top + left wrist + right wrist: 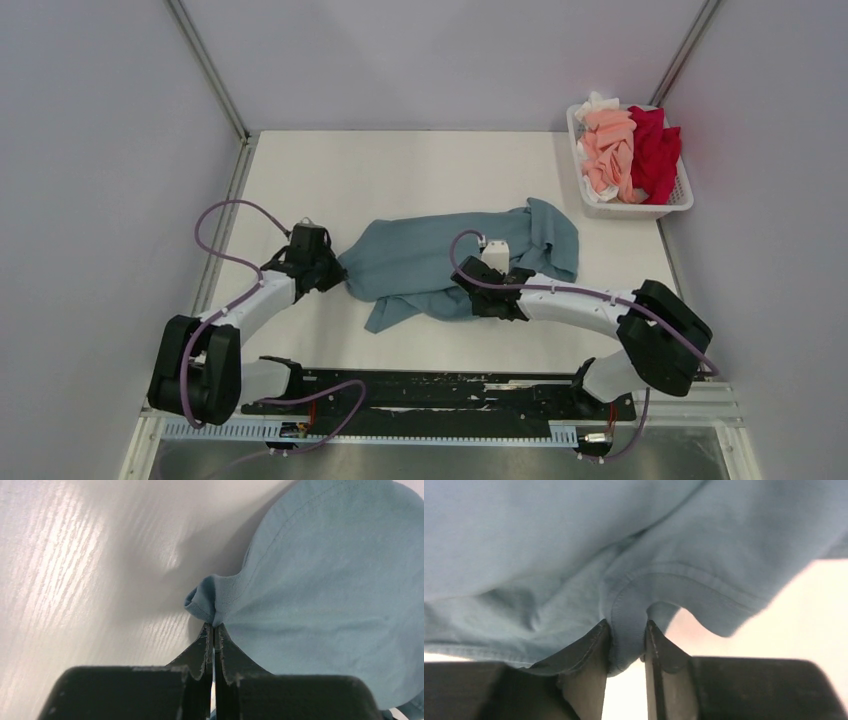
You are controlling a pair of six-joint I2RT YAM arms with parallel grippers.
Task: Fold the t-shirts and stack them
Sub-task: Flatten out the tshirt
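A dusty blue-grey t-shirt [450, 255] lies crumpled across the middle of the white table. My left gripper [335, 268] is shut on the shirt's left edge; in the left wrist view its jaws [214, 630] pinch a small fold of blue cloth [210, 600]. My right gripper [490, 290] sits at the shirt's near right part; in the right wrist view its jaws [626, 635] are closing on a thick ribbed hem, likely the collar [629, 610]. Salmon pink [608, 150], crimson red [655, 150] and white [598, 102] shirts lie bunched in the basket.
The white slatted basket [640, 208] stands at the table's far right corner. Grey walls close in both sides. A black rail [440, 385] with the arm bases runs along the near edge. Bare table [400, 170] shows behind the blue shirt.
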